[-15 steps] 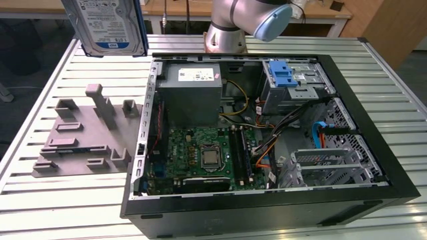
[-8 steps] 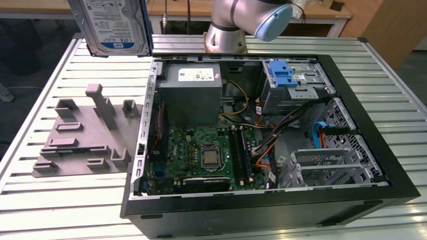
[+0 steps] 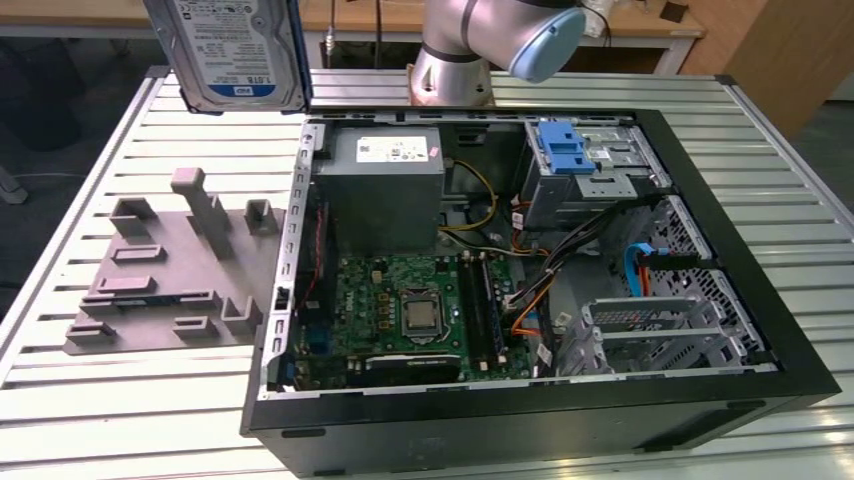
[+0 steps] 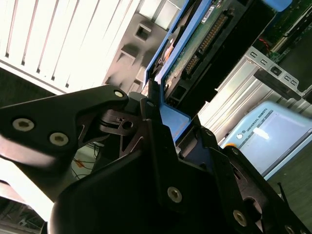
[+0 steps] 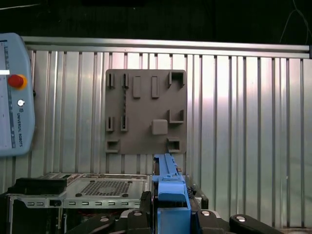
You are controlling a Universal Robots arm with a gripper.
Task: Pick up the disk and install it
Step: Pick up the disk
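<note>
The disk (image 3: 227,50), a silver drive with a blue-and-white label in a blue bracket, hangs upright in the air at the exterior view's upper left. It is above the slatted table and just outside the open computer case (image 3: 694,330). In the second wrist view my gripper (image 4: 158,109) is shut on the blue bracket, and the disk's green circuit side (image 4: 204,39) runs away from the black fingers (image 4: 122,126). The first wrist view looks along the blue bracket's edge (image 5: 170,187), with my gripper (image 5: 171,207) clamped at its base.
A grey fixture plate (image 3: 167,265) (image 5: 145,112) with raised blocks lies on the table below the disk. Inside the case sit a grey power supply (image 3: 380,175), a green motherboard (image 3: 414,310) and a silver drive cage with a blue latch (image 3: 577,150). A teach pendant (image 5: 12,97) lies nearby.
</note>
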